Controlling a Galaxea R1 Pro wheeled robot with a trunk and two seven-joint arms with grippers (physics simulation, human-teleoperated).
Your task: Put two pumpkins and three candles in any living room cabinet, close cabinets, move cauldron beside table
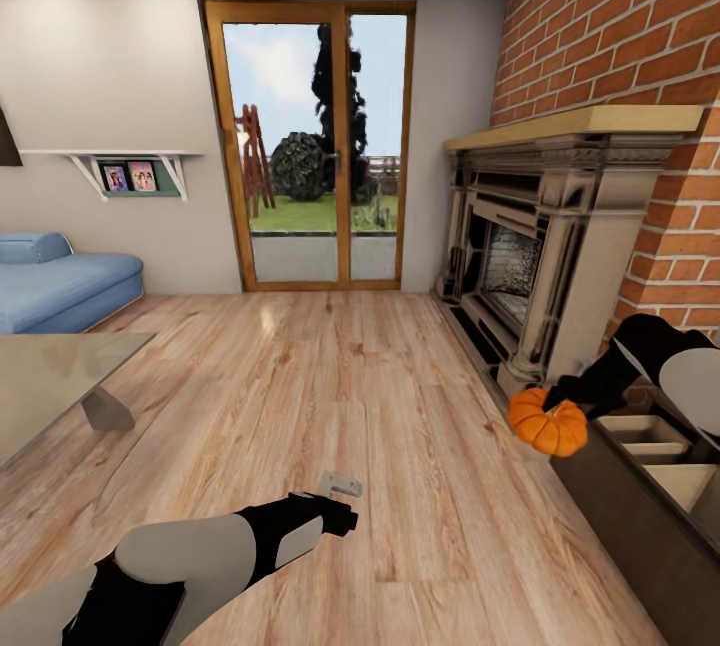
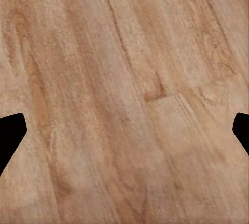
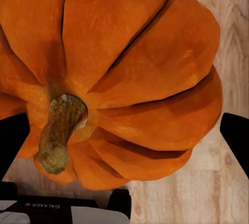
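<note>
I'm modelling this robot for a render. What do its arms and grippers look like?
Both arms are glossy black with smooth light grey shell panels, the left arm showing a rounded grey forearm cover. The left gripper is small and black in the head view. Wrist views show black wedge-shaped fingertips. No cables are visible.

The right gripper [image 1: 560, 404] is hidden behind the pumpkin [image 1: 547, 423] in the head view; its fingers hold the pumpkin. The cabinet [image 1: 650, 516], at 4 o'clock, is cut off by the frame edge. The sofa [image 1: 60, 281], at 9 o'clock, is likewise cut off. The photos [image 1: 130, 176] on the shelf are too small to read.
</note>
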